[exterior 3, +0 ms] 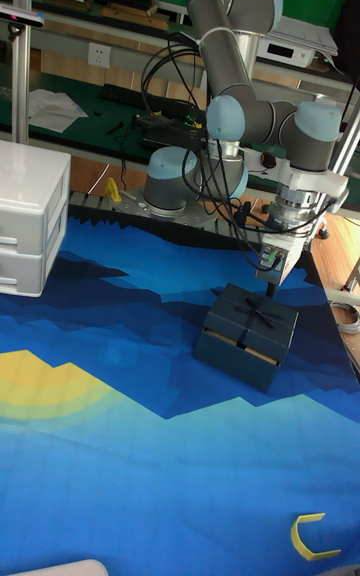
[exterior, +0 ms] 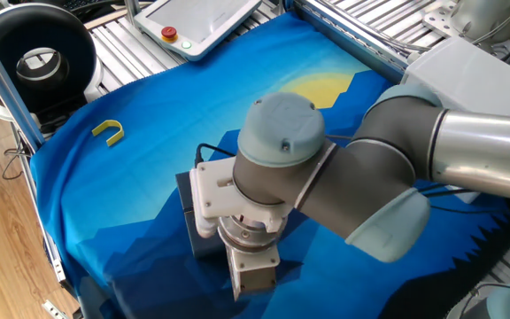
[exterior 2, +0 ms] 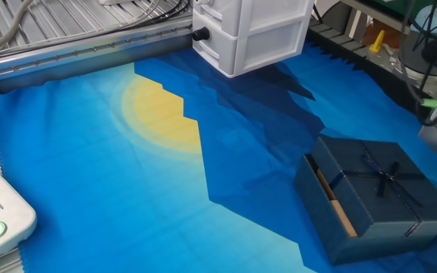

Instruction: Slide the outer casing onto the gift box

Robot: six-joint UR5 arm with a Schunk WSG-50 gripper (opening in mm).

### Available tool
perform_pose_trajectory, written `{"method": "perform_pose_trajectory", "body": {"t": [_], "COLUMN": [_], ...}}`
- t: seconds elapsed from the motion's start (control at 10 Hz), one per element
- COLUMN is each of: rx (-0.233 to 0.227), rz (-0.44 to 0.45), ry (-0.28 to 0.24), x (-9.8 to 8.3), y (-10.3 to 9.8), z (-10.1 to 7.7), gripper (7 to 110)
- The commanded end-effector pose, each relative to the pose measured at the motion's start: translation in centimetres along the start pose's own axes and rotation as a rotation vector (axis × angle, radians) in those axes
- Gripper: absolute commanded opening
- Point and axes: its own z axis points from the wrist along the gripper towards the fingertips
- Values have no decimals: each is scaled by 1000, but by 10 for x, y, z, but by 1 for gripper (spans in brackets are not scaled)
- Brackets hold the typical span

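Observation:
The outer casing [exterior 2: 385, 189] is a dark navy sleeve with a thin crossed ribbon on top, lying on the blue cloth. It covers nearly all of the gift box [exterior 2: 332, 199], which shows only as a tan strip in the casing's open left side. In the tall fixed view the casing [exterior 3: 255, 321] sits mid-cloth, with the gift box's tan edge [exterior 3: 222, 341] at its front left. My gripper [exterior 3: 268, 283] hangs just beyond the casing's far right edge, fingertips together, holding nothing. In one fixed view my arm hides most of the casing [exterior: 187, 213].
A white drawer unit [exterior 2: 253, 30] stands at the cloth's far edge. A yellow U-shaped piece [exterior: 109, 131] lies near the cloth's left side. A white pendant with a red button [exterior: 197, 22] and a black round device [exterior: 38, 58] sit beyond the cloth.

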Motion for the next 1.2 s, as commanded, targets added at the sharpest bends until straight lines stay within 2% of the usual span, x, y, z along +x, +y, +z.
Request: {"method": "perform_pose_trajectory", "body": {"t": [0.0, 0.2, 0.5, 1.1], "rx": [-30, -3, 13, 40], "rz": [34, 27, 24, 33], "ry": [-29, -30, -30, -30], "x": [-5, -2, 2, 6], "y": [-7, -22, -35, -48], "z": [6, 1, -4, -8], "gripper": [7, 7, 7, 7]}}
